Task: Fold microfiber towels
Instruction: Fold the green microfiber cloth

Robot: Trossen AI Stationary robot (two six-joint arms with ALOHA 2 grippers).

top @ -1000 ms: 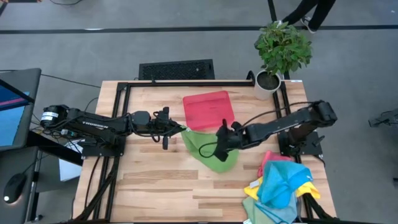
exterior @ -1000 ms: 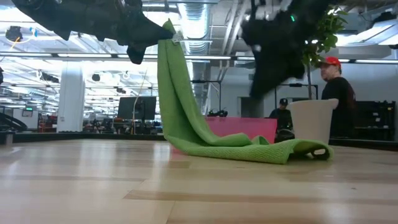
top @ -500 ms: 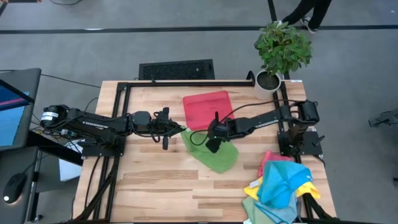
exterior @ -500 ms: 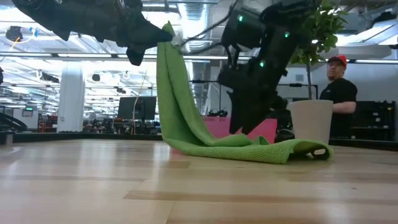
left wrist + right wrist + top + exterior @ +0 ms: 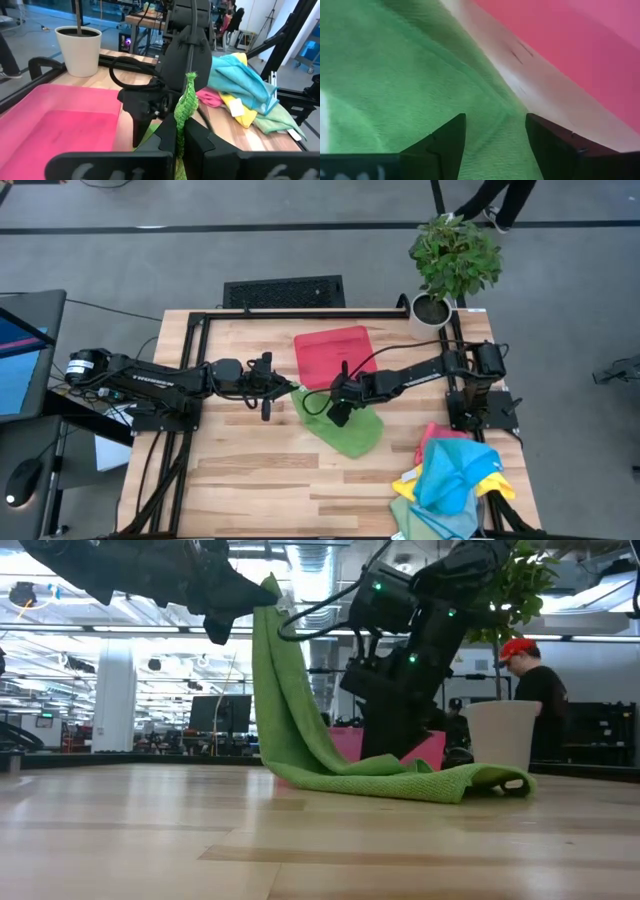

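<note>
On the left of the high view, the left gripper [image 5: 285, 388] had its jaws clenched on one corner of the green towel [image 5: 345, 428]. It held that corner up in the air, and in the low view the towel hung down from it like a curtain. The rest of the towel lay bunched on the table [image 5: 240, 470], near the middle of the frame. If that pinch was only on a thin bit of the corner, the towel could slide out and drop in a heap.

A little to the right, the right gripper [image 5: 338, 402] was down low over the towel, close to the red tray [image 5: 335, 356]. Its jaws stood wide apart and held nothing. In the right wrist view the green cloth showed between the fingers, and the pink edge of the tray beyond them. That looked risky. If the jaws closed too near the tray, they might bump it or push it. If they closed on a fold and not an edge, they might grab two layers, and the fold would come out crooked. The two arms were also close together there, so a big move might make them knock.

At the lower right of the high view sat the pile of other towels [image 5: 452, 480], blue, yellow, pink and green. They lay near the table's edge, and a stray pull could tip some off.
</note>
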